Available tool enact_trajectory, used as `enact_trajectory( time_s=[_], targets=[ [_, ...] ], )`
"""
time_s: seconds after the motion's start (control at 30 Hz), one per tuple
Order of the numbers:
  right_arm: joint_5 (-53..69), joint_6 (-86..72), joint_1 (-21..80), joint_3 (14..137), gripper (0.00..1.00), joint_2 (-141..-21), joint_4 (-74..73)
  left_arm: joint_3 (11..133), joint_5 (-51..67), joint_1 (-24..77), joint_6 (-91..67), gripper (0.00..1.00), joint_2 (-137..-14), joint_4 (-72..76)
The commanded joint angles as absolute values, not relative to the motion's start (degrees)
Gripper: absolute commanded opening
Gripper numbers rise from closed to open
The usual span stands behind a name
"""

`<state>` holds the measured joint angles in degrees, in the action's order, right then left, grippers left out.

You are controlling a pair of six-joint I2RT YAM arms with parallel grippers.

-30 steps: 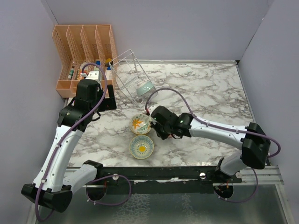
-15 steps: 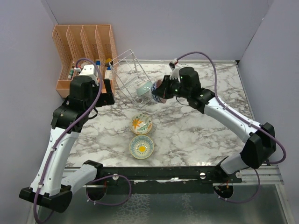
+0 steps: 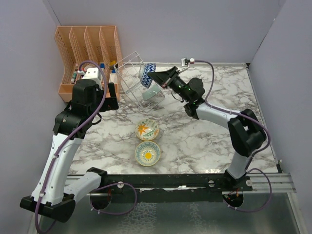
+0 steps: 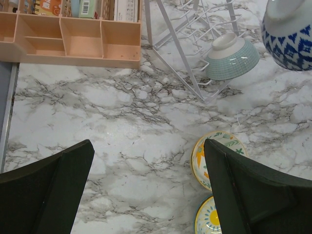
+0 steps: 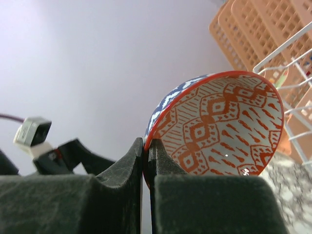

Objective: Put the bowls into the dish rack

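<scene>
Right gripper (image 5: 146, 141): fingers (image 5: 122, 165) pressed almost together, pinching the rim of the blue-white bowl (image 5: 219, 126). One pad sits on the zigzag outside, the other on the orange-patterned inside. Only the thin rim separates them.

Blue-white bowl: off the table, turned on its side with the mouth facing the wrist camera. From above it sits at the upper right edge of the rack (image 3: 129, 73). Contact with the wires cannot be told from any view. White wires show just past the bowl in the right wrist view.

Left gripper (image 4: 148, 146): fingers spread wide, nothing between them, nothing touched. Bare marble table (image 3: 214, 97) shows in the gap. The gripper hangs over the table left of the rack, near the organizer (image 3: 87, 44).

Teal bowl (image 4: 230, 57): in the rack at its near lower corner, tilted with its foot ring up, resting against the wires.

Flower bowl (image 3: 146, 129): upright on the table, in front of the rack and well apart from it.

Sun bowl (image 3: 147, 152): upright on the table, just nearer the arm bases than the flower bowl. The rims are close; touching cannot be told.

Rack: set askew to the table edges, beside the right end of the organizer.
</scene>
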<state>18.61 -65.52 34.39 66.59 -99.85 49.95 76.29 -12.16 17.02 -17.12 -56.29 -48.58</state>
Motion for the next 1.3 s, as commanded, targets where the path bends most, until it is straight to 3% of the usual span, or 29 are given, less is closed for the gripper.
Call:
enact_trajectory(
  time_s=[0.0,0.37,1.27],
  targets=[
    [7.00,-72.76,33.92,68.14,0.01,-106.00,72.88,76.57,-12.54,17.37,-16.60,0.99,-55.86,-48.05],
    [-6.04,-73.74,36.88,73.62,0.01,-114.18,74.25,74.74,-12.47,18.27,-16.40,0.99,-56.07,-47.70],
    [-16.18,-82.66,41.40,70.01,0.01,-126.02,79.20,71.98,-13.69,20.39,-14.76,0.99,-54.21,-48.25]
  ],
)
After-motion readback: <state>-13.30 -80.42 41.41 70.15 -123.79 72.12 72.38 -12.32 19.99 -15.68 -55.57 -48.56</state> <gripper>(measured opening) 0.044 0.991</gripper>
